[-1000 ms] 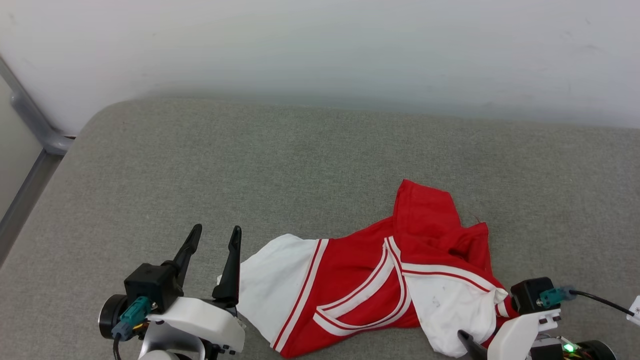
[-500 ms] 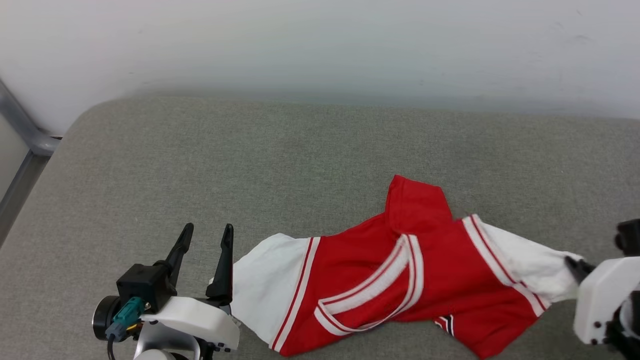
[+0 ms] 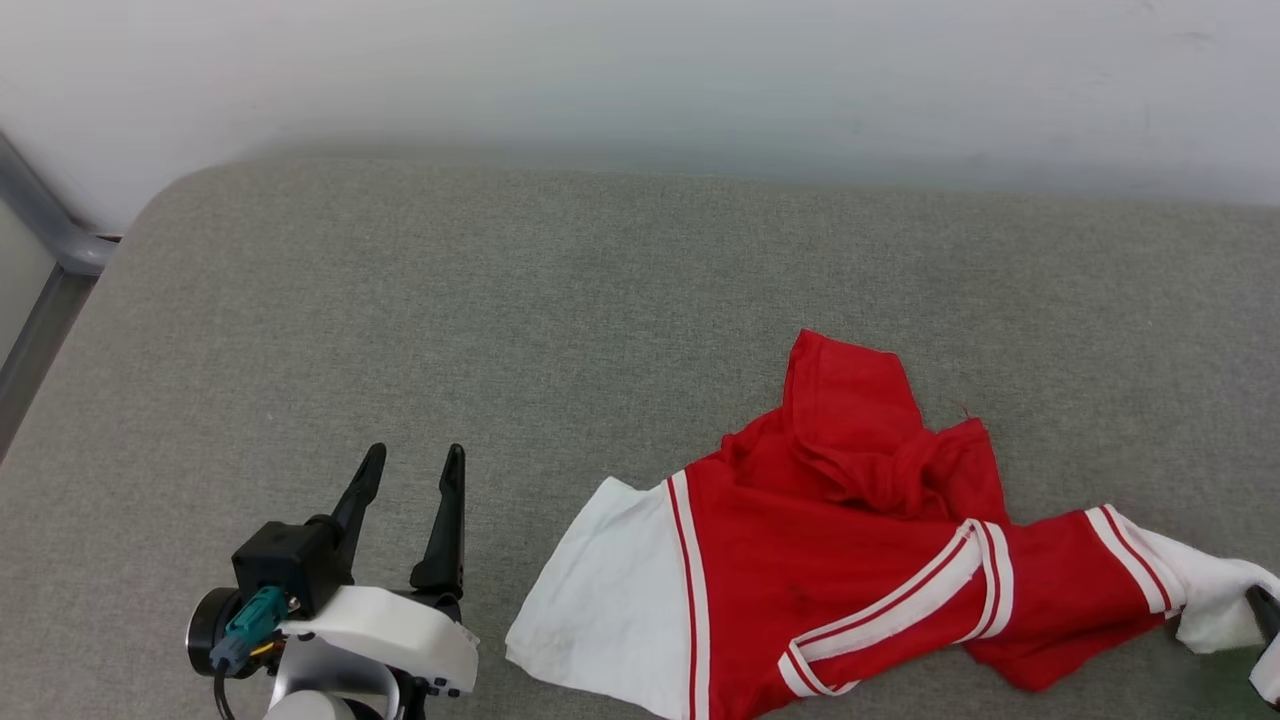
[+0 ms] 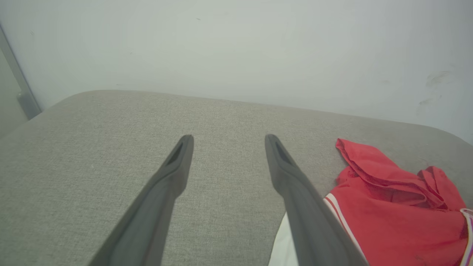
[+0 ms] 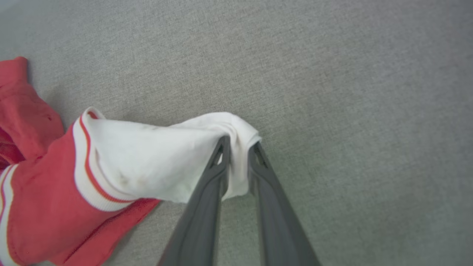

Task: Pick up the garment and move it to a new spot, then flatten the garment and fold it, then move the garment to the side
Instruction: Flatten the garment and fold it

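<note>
Now the right pincer (image 5: 238,147) pinches the white sleeve (image 5: 147,155) of the garment (image 3: 850,520), which lies crumpled at the near right of the grey surface (image 3: 500,300). The left pincer (image 3: 415,452) gapes empty beside it. Pull slowly and low, so the cloth spreads rather than bunches.

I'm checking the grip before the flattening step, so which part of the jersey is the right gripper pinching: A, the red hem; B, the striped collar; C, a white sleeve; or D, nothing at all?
C: in the right wrist view the right gripper has its two fingers closed on the bunched end of a white sleeve of the garment.
</note>
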You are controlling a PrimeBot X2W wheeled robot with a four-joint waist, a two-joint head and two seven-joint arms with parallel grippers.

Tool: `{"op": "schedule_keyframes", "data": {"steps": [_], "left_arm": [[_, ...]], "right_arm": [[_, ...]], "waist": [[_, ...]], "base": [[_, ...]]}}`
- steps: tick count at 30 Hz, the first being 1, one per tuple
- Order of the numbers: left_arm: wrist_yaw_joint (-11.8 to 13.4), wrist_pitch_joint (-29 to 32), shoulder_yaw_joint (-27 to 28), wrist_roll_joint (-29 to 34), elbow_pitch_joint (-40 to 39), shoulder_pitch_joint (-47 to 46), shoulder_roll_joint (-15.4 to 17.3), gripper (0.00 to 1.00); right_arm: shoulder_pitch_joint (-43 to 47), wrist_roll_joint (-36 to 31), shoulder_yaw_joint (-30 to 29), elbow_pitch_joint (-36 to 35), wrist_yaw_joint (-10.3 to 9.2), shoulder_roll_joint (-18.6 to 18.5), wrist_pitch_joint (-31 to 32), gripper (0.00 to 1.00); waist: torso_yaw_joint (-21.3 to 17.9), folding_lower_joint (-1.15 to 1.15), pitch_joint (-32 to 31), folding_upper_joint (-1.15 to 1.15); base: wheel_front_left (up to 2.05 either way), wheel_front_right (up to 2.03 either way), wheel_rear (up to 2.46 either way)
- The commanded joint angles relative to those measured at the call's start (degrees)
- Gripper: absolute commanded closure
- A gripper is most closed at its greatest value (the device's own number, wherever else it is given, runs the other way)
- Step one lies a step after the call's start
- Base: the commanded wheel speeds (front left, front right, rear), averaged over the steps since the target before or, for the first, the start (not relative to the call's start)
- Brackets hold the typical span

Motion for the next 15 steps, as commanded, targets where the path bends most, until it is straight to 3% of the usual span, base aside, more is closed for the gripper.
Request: {"op": "schedule_keyframes", "data": {"steps": [1, 10, 15], "left_arm": [[-0.1, -0.3, 0.1, -0.2, 0.0, -0.6, 0.1, 0.00], [0.6, -1.1, 0.7, -0.8, 1.2, 1.1, 0.3, 0.00], [1.3, -0.8, 0.9, -0.9, 1.4, 2.3, 0.6, 0.00]], "right_arm": [[-1.0, 0.2, -0.3, 0.3, -0.02, 0.2, -0.9, 0.00], [0.7, -3.0, 0.0, 0.2, -0.02, 2.7, -18.3, 0.00], [2.3, -6.6, 3.6, -2.7, -0.02, 3.8, -28.6, 0.00]], "waist": [[0.1, 0.00, 0.1, 0.00], [-0.7, 0.00, -1.7, 0.00], [-1.6, 0.00, -3.6, 0.00]], "base": [[0.00, 0.00, 0.00], [0.00, 0.00, 0.00], [0.00, 0.00, 0.00]]}}
